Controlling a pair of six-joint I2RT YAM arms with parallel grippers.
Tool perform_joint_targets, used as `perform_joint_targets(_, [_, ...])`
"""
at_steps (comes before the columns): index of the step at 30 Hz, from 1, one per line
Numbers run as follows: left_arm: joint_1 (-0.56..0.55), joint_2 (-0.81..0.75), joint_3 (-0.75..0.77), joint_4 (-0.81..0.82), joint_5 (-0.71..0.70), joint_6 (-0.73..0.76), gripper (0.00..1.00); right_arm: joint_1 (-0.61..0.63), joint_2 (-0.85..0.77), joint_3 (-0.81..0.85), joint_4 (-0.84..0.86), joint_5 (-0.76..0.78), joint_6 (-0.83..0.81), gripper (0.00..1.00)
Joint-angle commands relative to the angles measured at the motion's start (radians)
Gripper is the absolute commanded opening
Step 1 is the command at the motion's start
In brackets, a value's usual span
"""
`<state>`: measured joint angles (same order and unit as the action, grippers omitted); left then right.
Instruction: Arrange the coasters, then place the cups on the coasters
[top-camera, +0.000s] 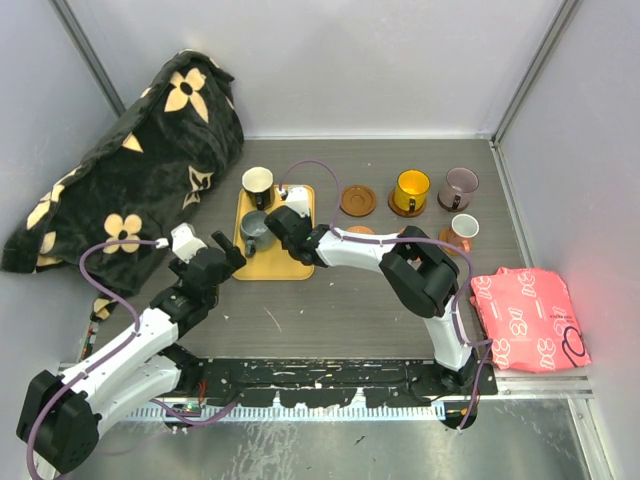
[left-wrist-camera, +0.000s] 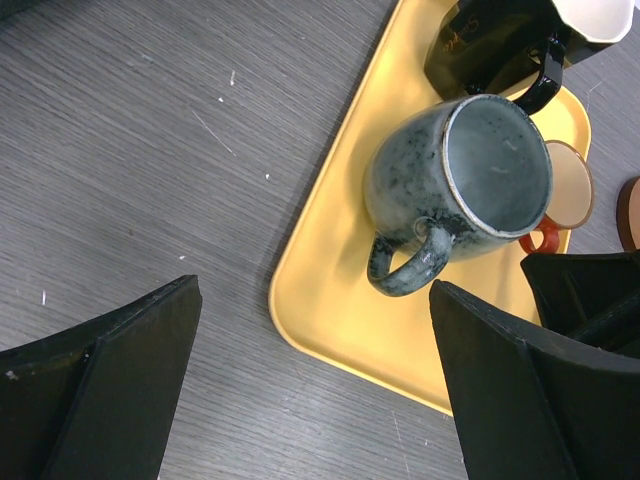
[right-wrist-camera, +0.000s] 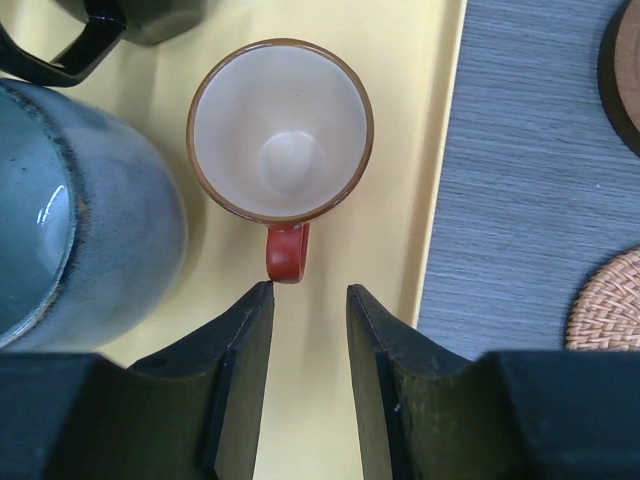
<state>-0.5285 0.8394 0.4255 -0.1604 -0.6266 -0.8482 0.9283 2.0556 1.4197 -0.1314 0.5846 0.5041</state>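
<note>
The right claw (right-wrist-camera: 308, 300) hung over the yellow rectangular tray (right-wrist-camera: 400, 150), jaws narrow and empty, tips just short of the red handle of the small copper-brown cup (right-wrist-camera: 280, 130), upright beside the speckled grey mug (left-wrist-camera: 460, 190). The left claw (left-wrist-camera: 315, 300) gaped wide, holding nothing, above the tray's edge and the dark worktop (left-wrist-camera: 150, 150). A bare reddish-brown woven coaster (top-camera: 358, 200) lay right of the tray.

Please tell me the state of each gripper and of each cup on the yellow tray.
left gripper: open, holding nothing
right gripper: slightly open, holding nothing
grey cup: upright, empty, on the yellow tray
copper-brown cup: upright, empty, on the tray
black cup: upright, on the tray
</note>
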Motion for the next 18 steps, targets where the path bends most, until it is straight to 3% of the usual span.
perform_joint_targets(1, [0.004,0.000,0.011,0.061,-0.008,0.003,0.98,0.001,-0.029,0.026,0.003,0.045,0.006,0.41])
perform_joint_targets(18, [0.004,-0.002,0.010,0.060,-0.011,0.003,0.98,-0.024,0.016,0.084,0.026,-0.048,-0.039,0.38])
